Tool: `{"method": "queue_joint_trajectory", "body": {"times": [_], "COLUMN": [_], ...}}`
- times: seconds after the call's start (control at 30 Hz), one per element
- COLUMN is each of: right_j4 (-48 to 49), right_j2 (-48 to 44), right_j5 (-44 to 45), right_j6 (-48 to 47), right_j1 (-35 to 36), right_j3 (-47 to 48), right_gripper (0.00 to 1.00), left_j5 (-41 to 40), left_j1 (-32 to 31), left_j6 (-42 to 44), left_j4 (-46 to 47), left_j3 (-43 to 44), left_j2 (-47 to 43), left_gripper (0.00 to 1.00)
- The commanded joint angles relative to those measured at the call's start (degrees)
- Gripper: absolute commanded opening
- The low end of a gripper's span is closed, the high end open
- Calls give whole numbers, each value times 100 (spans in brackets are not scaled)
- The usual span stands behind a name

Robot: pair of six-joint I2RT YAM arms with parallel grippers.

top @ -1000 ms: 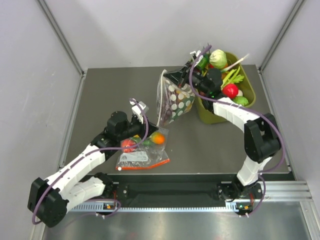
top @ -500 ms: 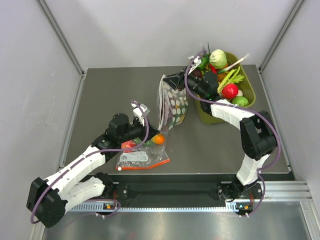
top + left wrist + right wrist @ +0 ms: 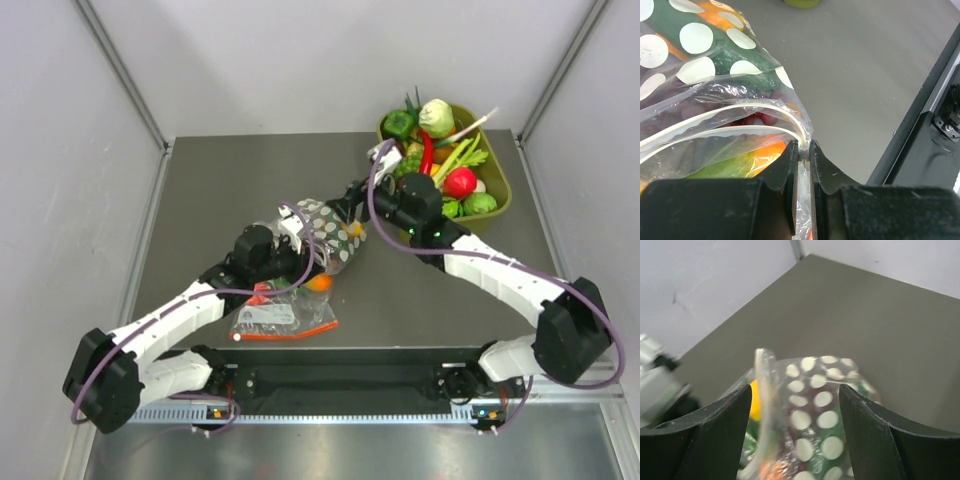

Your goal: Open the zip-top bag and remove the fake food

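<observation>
Left tool (image 3: 801, 146) pinches the crinkled, white-dotted clear zip-top bag (image 3: 730, 85).

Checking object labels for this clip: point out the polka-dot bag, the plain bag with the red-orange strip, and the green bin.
polka-dot zip-top bag (image 3: 335, 235), top view, its dotted side.
plain clear bag (image 3: 283, 318), top view, its flat middle.
green bin (image 3: 507, 180), top view, its right rim.

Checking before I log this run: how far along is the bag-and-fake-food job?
Done: the seal of the zip-top bag looks parted, its two white tracks spread apart. In hand: the left end effector pinches the zip corner; the right end effector straddles the bag, open. Left: the fake food shows inside through the film, none out yet.
</observation>
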Motion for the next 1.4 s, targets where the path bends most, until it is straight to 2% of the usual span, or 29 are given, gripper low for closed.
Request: {"method": "queue_joint_trajectory", "body": {"times": [0.0, 0.23, 0.5, 1.07, 1.2, 1.23, 1.37], "right_j4": [-1268, -1788, -1648, -1542, -1744, -1823, -2041], "right_j2": [-289, 282, 810, 1442, 1688, 1724, 1821], "right_j5": [835, 475, 238, -404, -448, -448, -386], "right_j6": [-889, -978, -916, -749, -758, -775, -819], "right_j1": [650, 975, 1108, 1248, 1292, 1284, 1283], "right_j3": [371, 565, 661, 1101, 1250, 1311, 1417], "right_gripper": [70, 70, 71, 70, 59, 50, 36], "left_j5": [15, -73, -161, -284, -328, -354, -415], "left_j1": [-38, -55, -73, -82, -90, -82, -91], "left_j6": [171, 30, -58, -5, 13, 21, 56], "left_j4": [321, 286, 110, -31, -48, -57, -119], "left_j3": [292, 21, -165, -182, -174, -173, -147], "left_j2": [23, -301, -636, -566, -592, -609, -618], "left_gripper": [0, 0, 0, 0, 0, 0, 0]}}
